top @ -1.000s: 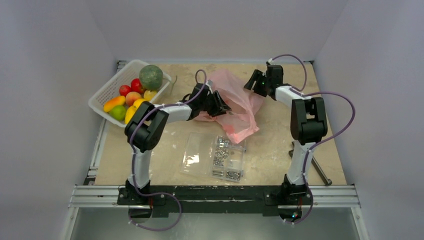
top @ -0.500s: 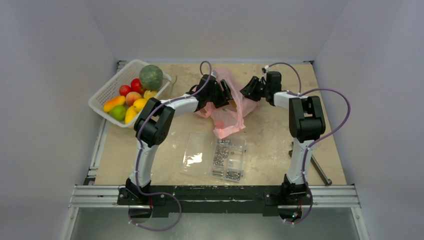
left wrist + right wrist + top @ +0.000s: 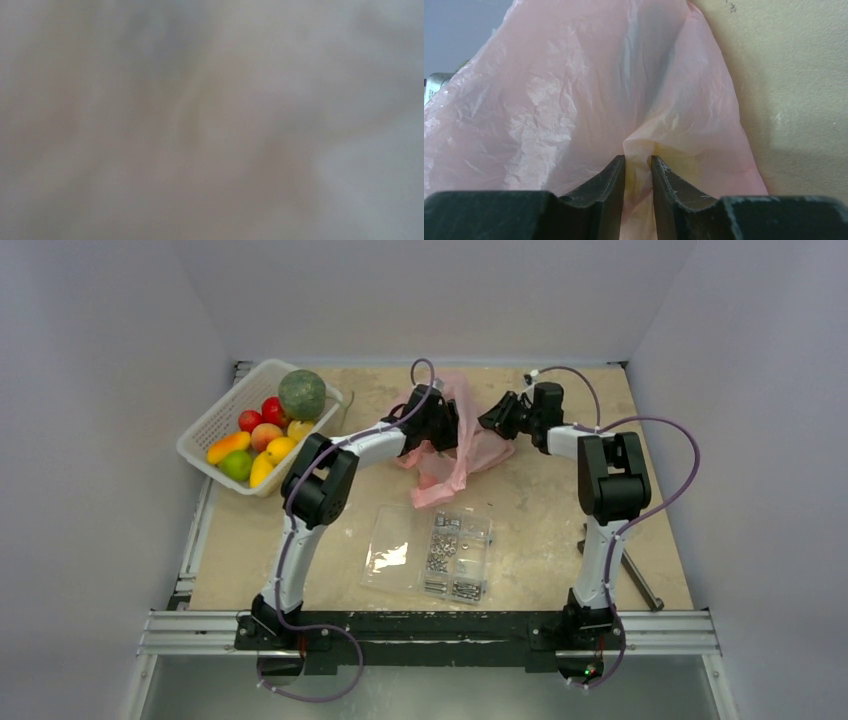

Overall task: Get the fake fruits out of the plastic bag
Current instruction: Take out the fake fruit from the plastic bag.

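Note:
The pink plastic bag point(image 3: 455, 455) is bunched up at the back middle of the table, its lower end trailing toward me. My right gripper point(image 3: 492, 422) is at its right side; in the right wrist view the gripper point(image 3: 638, 162) is closing on a fold of the bag point(image 3: 574, 100). My left gripper point(image 3: 447, 428) is pushed into the bag's left side, its jaws hidden. The left wrist view is only a pale blur. The fake fruits lie in a white basket point(image 3: 215, 420): a grey-green melon point(image 3: 302, 394) and small red, yellow and orange ones point(image 3: 262, 430). I cannot tell whether the bag holds any fruit.
A flat clear case of metal screws point(image 3: 440, 552) lies in front of the bag, near the table's middle. A metal tool point(image 3: 640, 580) rests at the right edge by the right arm's base. The basket sits at the back left corner.
The bag's lower end has shifted left and a little toward the back. My left gripper moved toward the back and slightly right into it. My right gripper moved left and is closing on a fold.

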Action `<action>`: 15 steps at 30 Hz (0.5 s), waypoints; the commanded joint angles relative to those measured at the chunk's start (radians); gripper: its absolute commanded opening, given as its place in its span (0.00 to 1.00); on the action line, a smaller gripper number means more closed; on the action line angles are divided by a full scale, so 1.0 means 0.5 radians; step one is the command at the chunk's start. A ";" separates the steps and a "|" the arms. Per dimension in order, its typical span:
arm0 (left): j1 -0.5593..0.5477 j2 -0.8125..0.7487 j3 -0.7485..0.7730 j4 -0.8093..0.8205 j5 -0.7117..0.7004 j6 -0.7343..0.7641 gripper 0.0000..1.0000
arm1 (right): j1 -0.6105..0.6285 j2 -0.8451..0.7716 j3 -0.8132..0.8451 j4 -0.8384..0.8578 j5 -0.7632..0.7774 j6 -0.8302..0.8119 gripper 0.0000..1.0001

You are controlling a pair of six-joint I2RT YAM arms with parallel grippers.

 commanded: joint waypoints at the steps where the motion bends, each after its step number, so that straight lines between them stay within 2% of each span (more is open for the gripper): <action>1: -0.015 0.111 0.089 0.135 0.095 -0.021 0.48 | 0.012 -0.024 -0.032 0.169 -0.118 0.171 0.25; 3: -0.016 0.150 0.148 0.107 0.106 -0.019 0.55 | 0.012 -0.026 -0.054 0.196 -0.129 0.216 0.23; 5: -0.018 0.193 0.207 0.093 0.114 -0.025 0.56 | 0.010 -0.022 -0.087 0.234 -0.142 0.265 0.21; 10: -0.019 0.208 0.282 0.013 0.070 0.062 0.32 | 0.007 -0.072 -0.139 0.210 -0.097 0.250 0.12; 12: -0.017 0.115 0.250 -0.085 0.002 0.178 0.24 | -0.002 -0.098 -0.082 0.062 -0.004 0.121 0.06; 15: -0.013 -0.063 0.133 -0.166 -0.126 0.350 0.16 | -0.008 -0.116 0.020 -0.105 0.103 -0.033 0.02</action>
